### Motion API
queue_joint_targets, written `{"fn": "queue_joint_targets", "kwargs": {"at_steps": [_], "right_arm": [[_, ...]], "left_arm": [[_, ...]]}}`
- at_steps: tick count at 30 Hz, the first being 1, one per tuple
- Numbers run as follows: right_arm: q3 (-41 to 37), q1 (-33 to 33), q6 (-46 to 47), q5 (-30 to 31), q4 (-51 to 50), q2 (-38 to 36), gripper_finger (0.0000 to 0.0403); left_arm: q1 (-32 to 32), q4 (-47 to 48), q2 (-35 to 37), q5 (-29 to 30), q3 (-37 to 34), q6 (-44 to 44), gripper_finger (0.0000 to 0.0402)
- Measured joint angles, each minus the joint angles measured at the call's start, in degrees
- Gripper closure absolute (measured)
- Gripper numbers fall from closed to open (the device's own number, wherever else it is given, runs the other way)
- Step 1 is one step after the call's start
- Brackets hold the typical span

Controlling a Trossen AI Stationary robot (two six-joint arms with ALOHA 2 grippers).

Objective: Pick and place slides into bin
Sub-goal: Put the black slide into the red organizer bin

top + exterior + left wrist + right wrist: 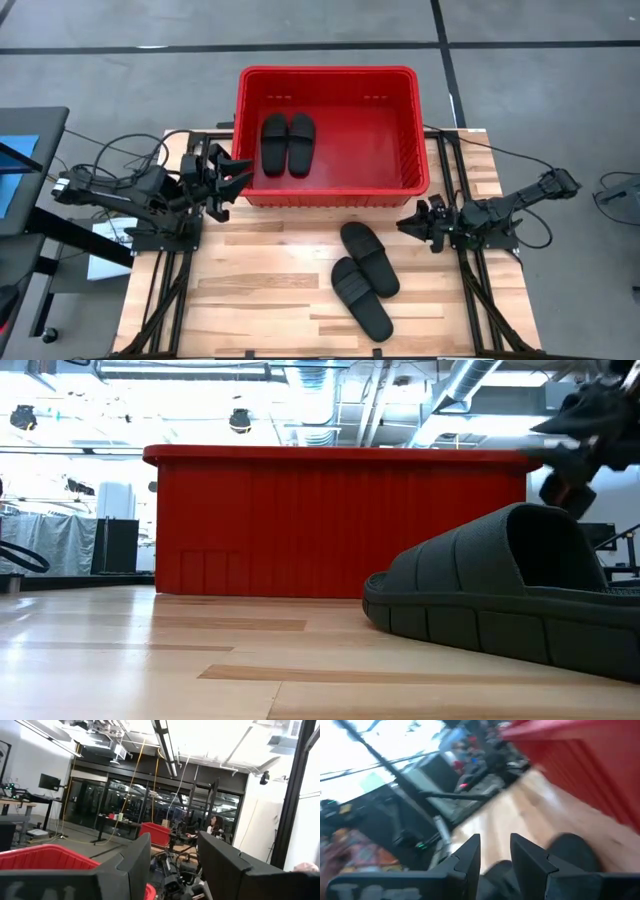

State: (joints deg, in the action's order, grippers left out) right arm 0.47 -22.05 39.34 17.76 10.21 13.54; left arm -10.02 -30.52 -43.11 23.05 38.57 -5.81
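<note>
The red bin (pixel 328 135) stands at the table's far middle, with two black slides (pixel 274 143) (pixel 301 143) lying side by side on its floor at the left. Two more slides (pixel 369 258) (pixel 361 298) lie soles down on the wooden table in front of the bin, right of centre. My left gripper (pixel 235 180) hovers open and empty beside the bin's near left corner; the bin's rim (pixel 45 856) shows past its fingers. My right gripper (pixel 412 225) stands open and empty just right of the nearer slides, one of which (pixel 570 852) shows close to its fingers.
Bare table boards (pixel 260 290) spread left of the two loose slides. The bin's near wall (pixel 340 525) rises behind a slide (pixel 520 590) in the low view. Cables and arm frames (pixel 160 240) line both table sides. A person (pixel 216 825) sits far off in the room.
</note>
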Motion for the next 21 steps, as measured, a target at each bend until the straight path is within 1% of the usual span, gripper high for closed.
{"fn": "queue_joint_targets", "kwargs": {"at_steps": [4, 9, 11, 14, 17, 21], "right_arm": [[0.5, -2.5, -7.0, -3.0, 5.8, 0.0, 0.0305], [5.3, -6.3, -14.6, -5.8, 3.4, 0.0, 0.0305], [8.4, -8.1, -16.2, -5.9, -1.2, 0.1, 0.0305], [14.3, -10.6, -16.5, -5.8, -13.5, 1.5, 0.0305], [20.6, -12.6, -14.3, -5.3, -26.1, 5.3, 0.0305], [27.3, -15.6, -9.2, -5.8, -37.3, 11.3, 0.0305]], "left_arm": [[0.0, 0.0, 0.0, 0.1, 0.0, -1.1, 0.0248], [0.0, 0.0, 0.0, 0.1, 0.0, -2.1, 0.0248], [0.0, 0.1, 0.0, 0.1, 0.0, -2.3, 0.0248], [0.0, 0.1, 0.0, 0.1, 0.0, -2.3, 0.0248], [0.0, 0.2, 0.0, 0.1, 0.0, -2.5, 0.0248], [0.0, 0.2, 0.0, 0.1, 0.0, -2.7, 0.0248]]}}
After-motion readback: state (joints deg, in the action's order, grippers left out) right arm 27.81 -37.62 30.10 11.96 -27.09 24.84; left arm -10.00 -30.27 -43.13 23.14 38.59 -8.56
